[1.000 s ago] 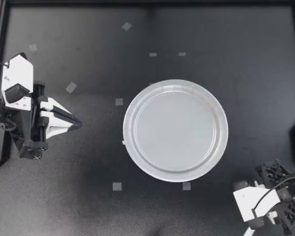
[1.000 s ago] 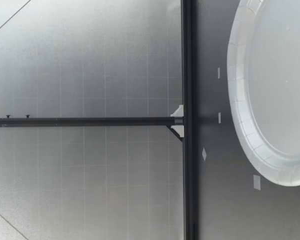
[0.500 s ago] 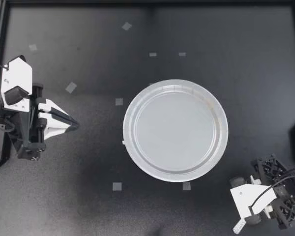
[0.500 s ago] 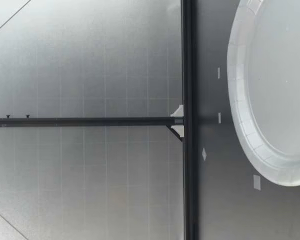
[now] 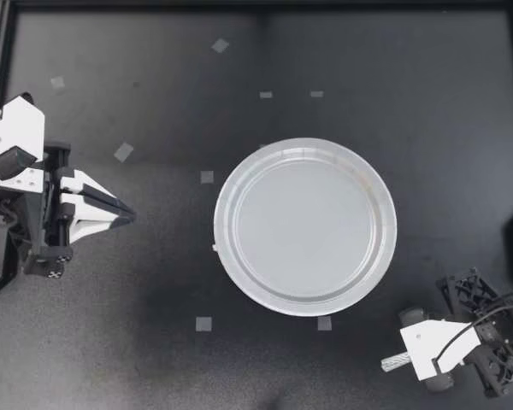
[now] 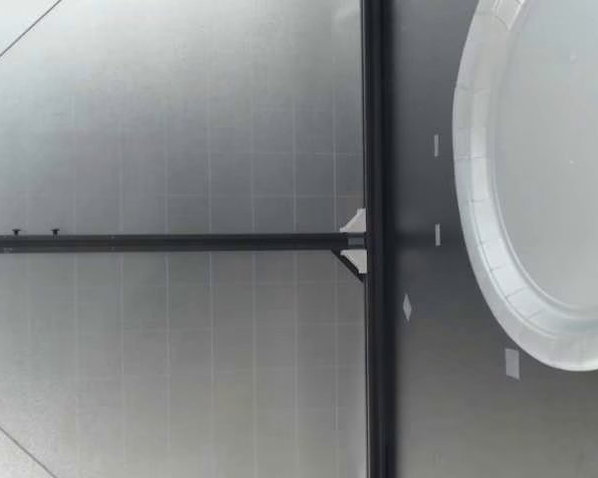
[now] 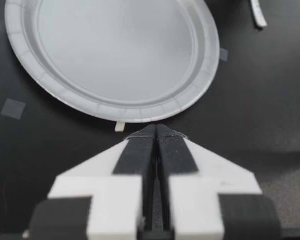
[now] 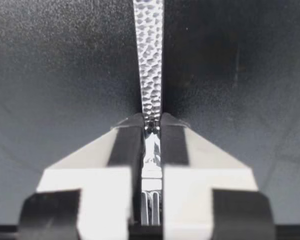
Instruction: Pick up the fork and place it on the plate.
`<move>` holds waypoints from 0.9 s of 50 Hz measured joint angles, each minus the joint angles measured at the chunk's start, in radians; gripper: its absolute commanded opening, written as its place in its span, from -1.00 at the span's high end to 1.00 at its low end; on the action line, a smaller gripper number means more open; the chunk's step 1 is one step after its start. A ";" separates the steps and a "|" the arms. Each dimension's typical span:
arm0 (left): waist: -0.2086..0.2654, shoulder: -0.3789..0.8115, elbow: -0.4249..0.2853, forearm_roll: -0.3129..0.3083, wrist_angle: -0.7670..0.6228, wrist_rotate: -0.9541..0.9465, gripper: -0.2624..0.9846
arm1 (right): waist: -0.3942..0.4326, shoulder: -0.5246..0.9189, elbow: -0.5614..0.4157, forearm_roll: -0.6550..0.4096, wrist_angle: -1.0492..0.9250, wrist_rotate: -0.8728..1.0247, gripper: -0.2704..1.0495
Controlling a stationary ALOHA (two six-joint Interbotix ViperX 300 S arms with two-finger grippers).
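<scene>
Near table [image 5: 154, 342] corner, well apart from plate [image 5: 221, 224]: fork [image 5: 395, 362], neck clamped in right gripper [image 5: 419, 354], hammered handle jutting ahead. Left gripper [image 5: 128, 214]: fingers together, empty. Risk: narrow pinch on smooth metal, so the fork may pivot or slip mid-carry.

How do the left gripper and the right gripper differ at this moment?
The right gripper is shut on the fork, holding its handle; the left gripper is shut on nothing. The left gripper has the plate straight ahead of it; the right gripper has only bare table ahead. Both have their fingers closed.
</scene>
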 measured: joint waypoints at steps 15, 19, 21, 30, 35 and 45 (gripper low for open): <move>0.002 0.017 0.003 0.000 -0.029 0.012 0.52 | -0.072 -0.130 -0.120 -0.014 0.011 0.017 0.52; 0.002 0.021 0.014 0.000 -0.061 0.018 0.52 | -0.089 -0.155 -0.132 -0.025 0.011 0.023 0.52; 0.002 0.029 0.031 0.002 -0.109 0.028 0.52 | -0.106 -0.173 -0.141 -0.038 0.006 0.029 0.52; 0.002 0.041 0.103 0.003 -0.359 0.114 0.52 | -0.184 -0.215 -0.153 -0.089 -0.106 0.057 0.52; 0.000 0.080 0.101 0.003 -0.449 0.181 0.52 | -0.273 -0.264 -0.130 -0.107 -0.364 0.060 0.52; 0.002 0.192 0.032 0.005 -0.535 0.322 0.52 | -0.360 -0.299 -0.055 -0.110 -0.660 0.052 0.52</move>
